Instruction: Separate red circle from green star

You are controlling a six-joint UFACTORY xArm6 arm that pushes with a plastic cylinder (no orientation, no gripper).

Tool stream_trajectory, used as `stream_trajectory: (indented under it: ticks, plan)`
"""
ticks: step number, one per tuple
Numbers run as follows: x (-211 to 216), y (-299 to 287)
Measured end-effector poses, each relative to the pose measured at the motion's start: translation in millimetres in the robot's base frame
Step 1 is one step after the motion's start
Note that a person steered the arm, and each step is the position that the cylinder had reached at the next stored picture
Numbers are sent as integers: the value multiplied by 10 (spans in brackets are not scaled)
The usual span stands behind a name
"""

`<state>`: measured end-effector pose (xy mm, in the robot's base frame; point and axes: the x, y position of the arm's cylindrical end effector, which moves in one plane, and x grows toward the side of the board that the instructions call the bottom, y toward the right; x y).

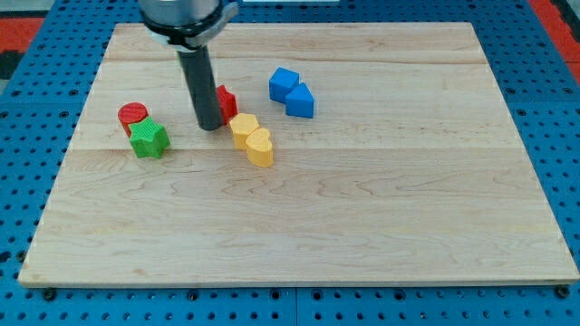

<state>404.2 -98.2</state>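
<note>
The red circle sits at the view's left on the wooden board. The green star lies just below and right of it, touching it. My tip stands to the right of both, about a block's width from the green star. The rod rises from it toward the view's top. A second red block is partly hidden behind the rod, right of the tip.
A yellow block and another yellow block lie touching, just right of and below the tip. Two blue blocks sit together further right. A blue pegboard surrounds the board.
</note>
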Motion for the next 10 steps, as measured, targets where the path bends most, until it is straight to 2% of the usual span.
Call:
stream_trajectory:
  ticks: [1, 3, 5, 7, 8, 9, 10]
  plan:
    - [110, -265]
    - [61, 384]
    - [-631, 246]
    - [-808, -1102]
    - [-579, -821]
    - [115, -796]
    - [207, -776]
